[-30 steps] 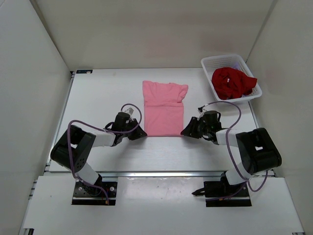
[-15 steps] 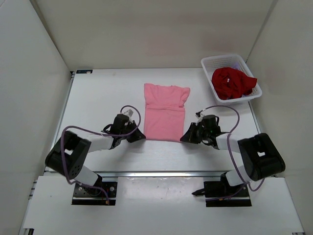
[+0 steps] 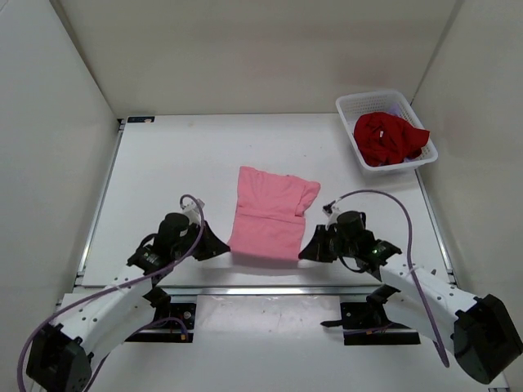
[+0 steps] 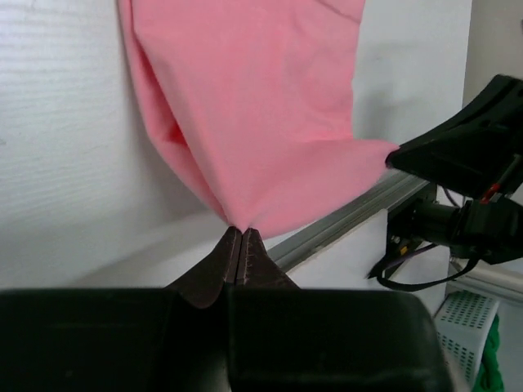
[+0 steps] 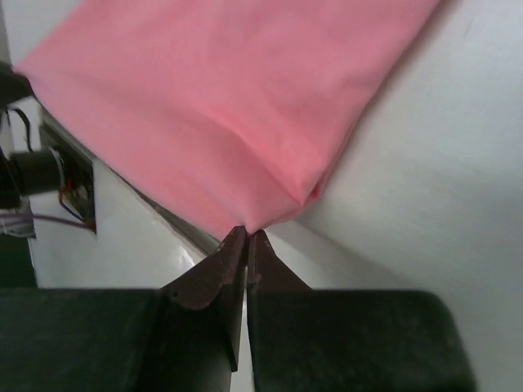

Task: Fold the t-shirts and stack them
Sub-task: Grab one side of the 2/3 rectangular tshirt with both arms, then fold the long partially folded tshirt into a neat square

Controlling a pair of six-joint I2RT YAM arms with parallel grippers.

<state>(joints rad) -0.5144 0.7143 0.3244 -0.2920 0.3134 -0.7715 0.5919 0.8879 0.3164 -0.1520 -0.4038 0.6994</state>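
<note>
While both arms reach low over its near edge, the table (image 3: 163,163) spreads white between three plain walls. From their bases the left arm (image 3: 106,302) and the right arm (image 3: 425,286) stretch inward, towards each other.

Between them lies the pink shirt (image 3: 270,214), folded into a rough rectangle and set slightly askew. Its far part rests flat near the middle of the table, and its near edge sits close to the front rail.

At the far right corner stands the basket (image 3: 347,106), white mesh, turned at an angle to the table's edges. It holds the red shirt (image 3: 386,137), bunched in a heap that fills most of it. One fold hangs over the near right rim. Whether anything lies under the heap cannot be told.

Down at the pink shirt's near left corner, the left gripper (image 3: 221,249) is pinched tight on the cloth. Its wrist view shows the fabric (image 4: 261,106) drawn to a point between the closed fingertips (image 4: 232,249). The right gripper (image 3: 306,249) clamps the near right corner in the same way. In its own view the cloth (image 5: 212,106) narrows into the closed fingertips (image 5: 260,249).
</note>
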